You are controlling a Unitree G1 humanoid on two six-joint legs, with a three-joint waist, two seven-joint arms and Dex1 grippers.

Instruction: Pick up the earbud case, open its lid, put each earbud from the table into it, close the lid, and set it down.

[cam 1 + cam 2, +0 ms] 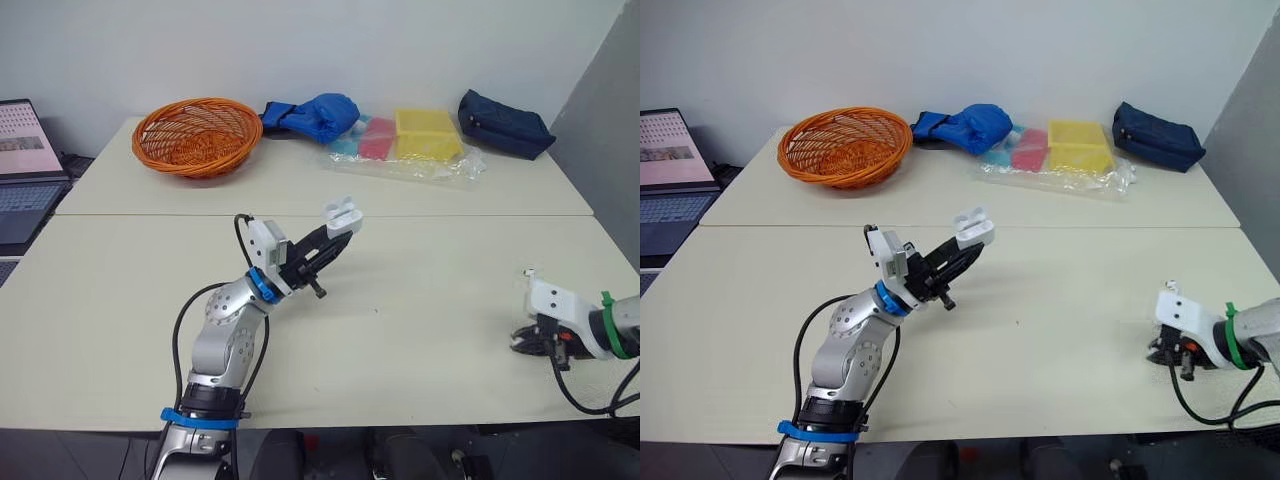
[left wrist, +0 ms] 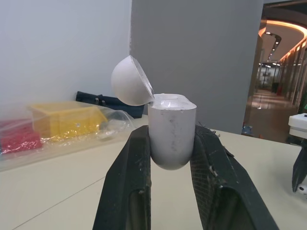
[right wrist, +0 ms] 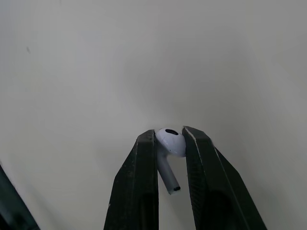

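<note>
Left gripper [image 1: 338, 233] clamped on earbud case [image 1: 343, 214], lid [image 2: 132, 81] open, held above mid table [image 1: 420, 320]. Right gripper [image 1: 525, 340] pinches one earbud [image 3: 171, 143] at near right. Step looks like loading earbuds. Next: release earbud onto the table, pull right gripper back.

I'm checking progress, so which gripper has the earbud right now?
The right gripper: its fingers pinch a white earbud. The left gripper holds the open case instead.

Free table [image 1: 420, 330] ctr (basket [image 1: 197, 135] etc. at rear)
</note>
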